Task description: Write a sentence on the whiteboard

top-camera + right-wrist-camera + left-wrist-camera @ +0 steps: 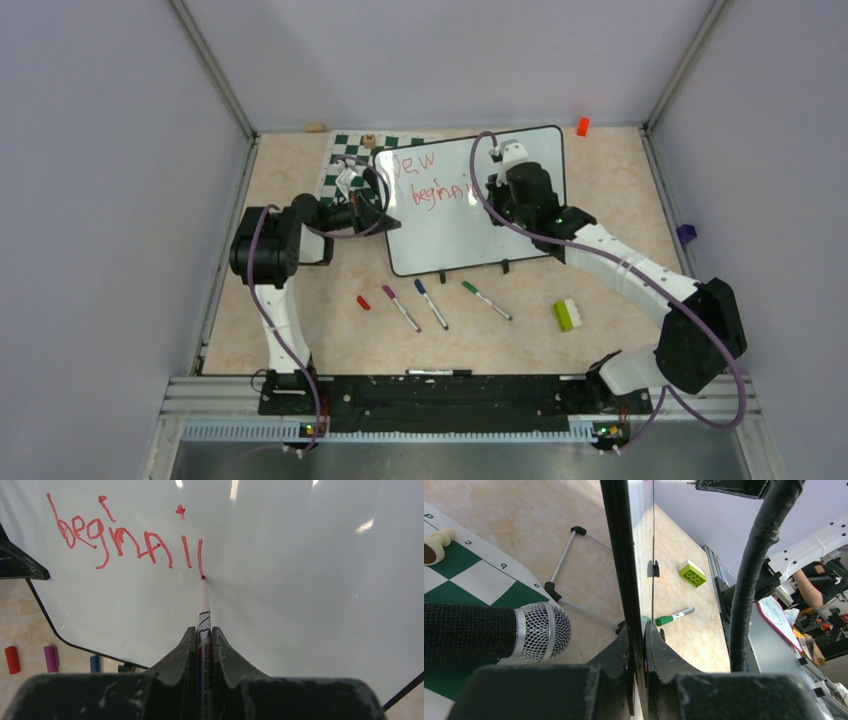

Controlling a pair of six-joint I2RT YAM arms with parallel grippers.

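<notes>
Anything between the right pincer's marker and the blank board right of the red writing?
Nothing visible. The right pincer holds the marker with its tip on the whiteboard at the end of the sentence; the surface to its right is bare white. The left pincer clamps the board's left edge, off the writing path.

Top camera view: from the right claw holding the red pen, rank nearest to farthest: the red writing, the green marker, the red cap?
From the right gripper, shut on the red marker:
1. The sentence, on the whiteboard at the pen's tip.
2. The green marker, on the table in front of the board.
3. The red cap, on the table farther left.
</notes>
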